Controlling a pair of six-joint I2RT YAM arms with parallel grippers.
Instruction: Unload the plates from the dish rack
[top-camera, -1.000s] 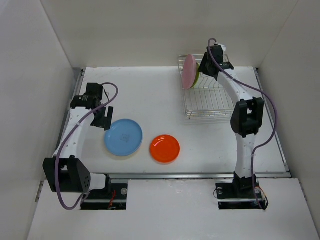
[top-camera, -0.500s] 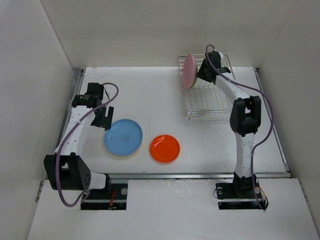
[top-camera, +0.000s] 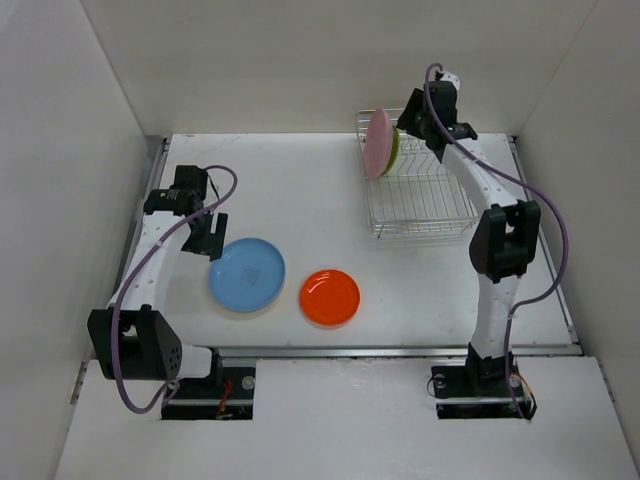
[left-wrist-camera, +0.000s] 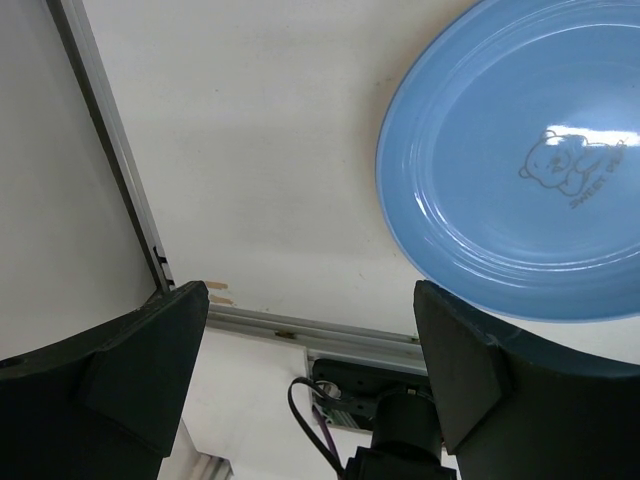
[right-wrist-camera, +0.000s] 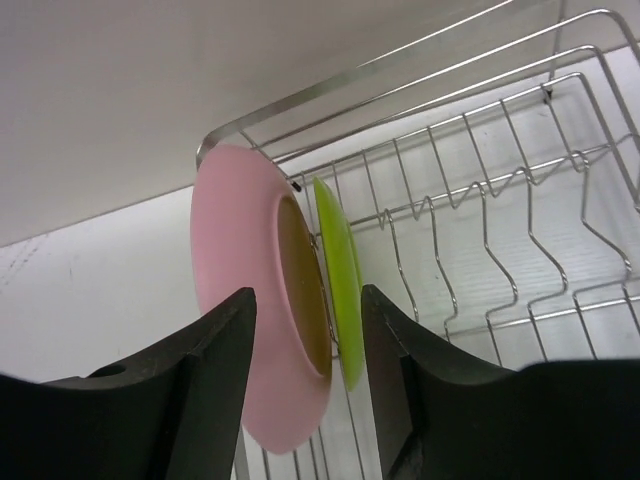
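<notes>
The right gripper (right-wrist-camera: 309, 318), fingers spread, frames the pink plate (right-wrist-camera: 228, 232) and the lime green plate (right-wrist-camera: 341, 268), which stand on edge together at the dish rack's (right-wrist-camera: 502, 232) left end. The left gripper (left-wrist-camera: 310, 305), also spread, hangs beside the blue plate (left-wrist-camera: 520, 150), which lies flat on the table (top-camera: 300, 190) near the red-orange plate (top-camera: 330, 297).

My fingers (right-wrist-camera: 180, 400) are matte black. The pink plate (right-wrist-camera: 225, 230) shows a brownish inner face; the plate beside it (right-wrist-camera: 340, 260) is lime green. The dish rack (top-camera: 425, 215) is silver wire. The blue plate (left-wrist-camera: 500, 150) carries a small dark-lined bear print with lettering. The last plate (top-camera: 330, 297) is plain red-orange, and the table (top-camera: 300, 180) is white.
</notes>
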